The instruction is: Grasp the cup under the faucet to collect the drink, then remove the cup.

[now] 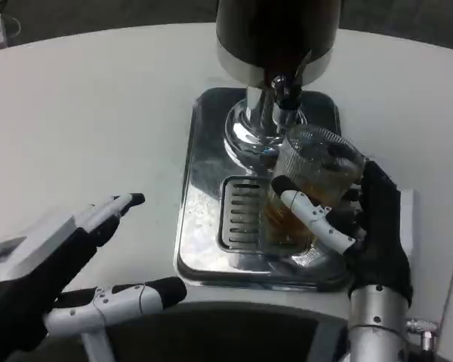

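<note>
Cup [311, 177], clear and partly filled with amber drink, is held tilted by the right robot hand [362, 226], whose fingers [317, 219] are wrapped around its near side. It is positioned just below the faucet [285, 94] of the dark dispenser [275, 34], above the slotted grate [245, 215] of the metal drip tray [204, 188]. The left robot hand [68, 264] is kept apart over the white counter [90, 113], fingers spread, nothing grasped.
</note>
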Tool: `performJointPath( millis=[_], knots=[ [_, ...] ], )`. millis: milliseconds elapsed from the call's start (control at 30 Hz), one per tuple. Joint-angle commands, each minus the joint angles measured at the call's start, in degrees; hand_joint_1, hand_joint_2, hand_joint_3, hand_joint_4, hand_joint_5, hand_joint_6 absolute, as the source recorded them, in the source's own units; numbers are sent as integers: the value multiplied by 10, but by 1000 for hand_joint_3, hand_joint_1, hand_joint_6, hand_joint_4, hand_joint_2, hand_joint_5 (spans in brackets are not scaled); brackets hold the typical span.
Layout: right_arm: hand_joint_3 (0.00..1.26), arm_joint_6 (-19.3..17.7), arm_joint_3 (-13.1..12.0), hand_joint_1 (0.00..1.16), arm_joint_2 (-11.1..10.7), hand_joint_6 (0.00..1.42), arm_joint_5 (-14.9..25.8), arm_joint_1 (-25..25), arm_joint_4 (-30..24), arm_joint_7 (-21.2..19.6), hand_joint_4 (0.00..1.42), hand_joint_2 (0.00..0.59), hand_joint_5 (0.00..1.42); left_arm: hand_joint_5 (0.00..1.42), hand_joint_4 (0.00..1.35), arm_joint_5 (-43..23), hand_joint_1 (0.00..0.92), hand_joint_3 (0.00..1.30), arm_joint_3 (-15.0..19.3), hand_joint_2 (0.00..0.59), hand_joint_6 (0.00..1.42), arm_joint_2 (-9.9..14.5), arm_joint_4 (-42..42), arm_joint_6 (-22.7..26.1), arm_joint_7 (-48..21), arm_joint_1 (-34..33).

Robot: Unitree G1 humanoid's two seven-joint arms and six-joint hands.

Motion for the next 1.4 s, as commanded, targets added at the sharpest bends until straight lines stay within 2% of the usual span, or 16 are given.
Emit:
performJointPath(
  millis=[33, 233, 500, 733, 1100, 1400],
  knots=[
    [882, -13, -5, 887, 12, 1345, 0, 46, -36, 4, 1089, 235, 1255, 2, 0, 10, 0, 58, -12, 22, 140, 6, 8, -1, 1, -9],
    [916, -22, -16, 895, -1, 1385, 4, 73, -77, 14, 1111, 225, 1287, 2, 0, 11, 0, 58, -21, 22, 140, 5, 15, -1, 3, -22],
    [939, -35, -29, 896, -11, 1410, 6, 101, -120, 36, 1140, 225, 1327, 2, 0, 10, 0, 58, -29, 22, 140, 3, 23, -3, 4, -34],
    [960, -49, -37, 896, -16, 1424, 8, 139, -177, 59, 1167, 225, 1352, 2, 0, 19, 0, 58, -50, 22, 140, 0, 15, 14, 4, -53],
    [968, -71, -35, 896, -29, 1424, 10, 228, -264, 113, 1169, 225, 1358, 2, 0, 29, 0, 59, -76, 21, 140, -7, 27, 20, 6, -80],
    [970, -117, -28, 896, -55, 1424, 16, 320, -338, 170, 1183, 225, 1369, 2, 0, 30, 0, 59, -92, 21, 140, -11, 28, 4, 14, -82]
  ],
)
